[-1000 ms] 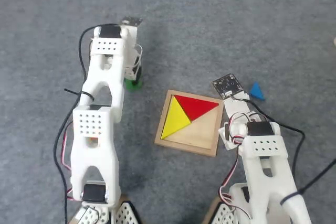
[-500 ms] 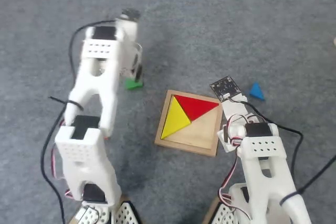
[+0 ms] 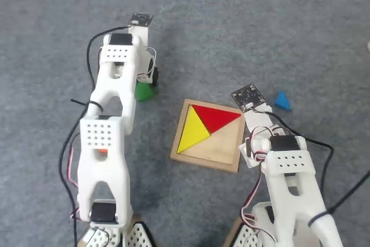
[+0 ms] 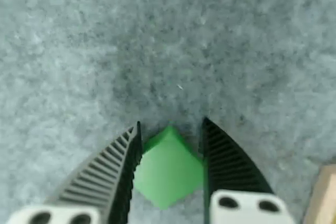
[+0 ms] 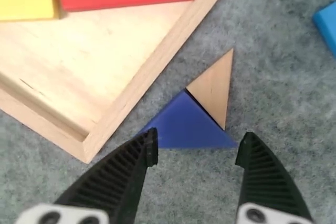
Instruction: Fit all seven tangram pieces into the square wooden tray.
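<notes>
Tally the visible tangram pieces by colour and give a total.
red triangle: 1
yellow triangle: 1
green piece: 1
blue: 2, the dark blue triangle and the light blue triangle
plain wood triangle: 1
orange piece, partly hidden under the left arm: 1
Total: 7

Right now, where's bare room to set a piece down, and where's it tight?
Free: bare wood in the tray, bordered by red triangle and yellow triangle; carpet between tray and left arm. Crowded: outside the tray's right corner, open right gripper over blue triangle and wooden triangle; left gripper part open around green piece.
</notes>
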